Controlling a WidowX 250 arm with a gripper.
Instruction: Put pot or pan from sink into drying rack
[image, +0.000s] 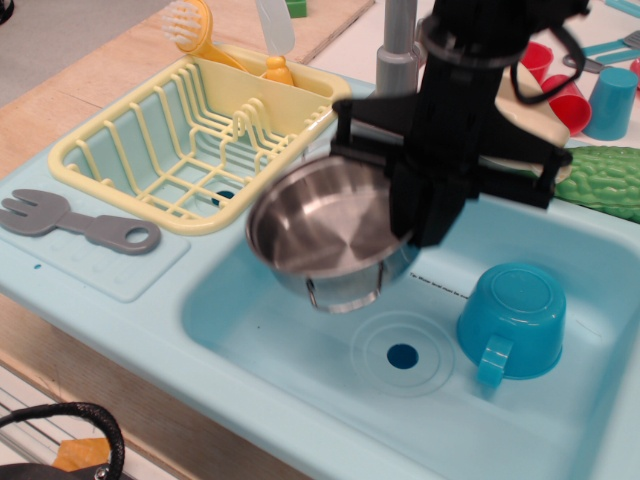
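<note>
The shiny steel pot (320, 225) hangs tilted in the air above the left part of the light-blue sink (300, 350), its open side facing left and up. My black gripper (415, 232) is shut on the pot's right rim and holds it clear of the sink floor. One wire loop handle hangs below the pot. The pale yellow drying rack (190, 140) stands to the left, just beyond the pot's left rim.
A turquoise cup (512, 318) lies upside down at the sink's right. The drain hole (402, 356) is uncovered. A grey faucet (398, 50) stands behind. A grey fork (75, 222) lies left of the sink. Red and blue cups, a cream jug and a green gourd sit at the back right.
</note>
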